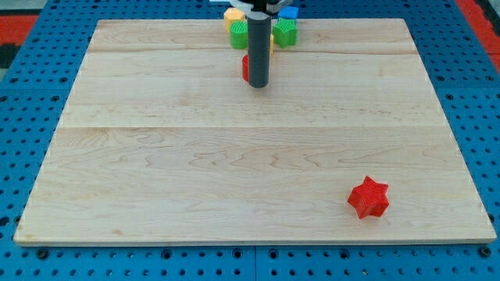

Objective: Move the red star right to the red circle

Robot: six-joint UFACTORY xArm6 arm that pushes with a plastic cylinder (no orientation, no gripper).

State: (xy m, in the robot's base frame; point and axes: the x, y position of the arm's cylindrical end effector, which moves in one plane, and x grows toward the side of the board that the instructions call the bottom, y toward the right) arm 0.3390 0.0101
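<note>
One red star [368, 197] lies alone near the view's bottom right corner of the board, well apart from everything else — a chunky, moulded-looking block with blunt points and a matte face.

At the view's top centre sits a tight cluster of blocks. I count two green ones: a green block [238, 34] on the left of the rod, its shape hard to make out, and a green star-like block [285, 32] on the right with ribbed, notched edges. One yellow block [232, 15] shows at the very top left of the cluster, and one blue block [289, 12] at the top right, the yellow one a hexagon and the blue one partly behind the green star-like block. A sliver of yellow-orange edge shows just right of the rod, too hidden to name.

One red block [245, 68], most likely the red circle, peeks out from behind the rod's left side; only a narrow strip is visible, so its round shape cannot be confirmed.

The rod is a smooth, dark grey cylinder — upright — and my tip [258, 84] rests on the board touching or just beside that red strip, below the cluster. There are no jaws on this arm, so there is nothing released or clenched to tell.

The wooden board [156, 179] is pale, with fine grain and three planks' seams, lying on a blue perforated table [23, 117].
</note>
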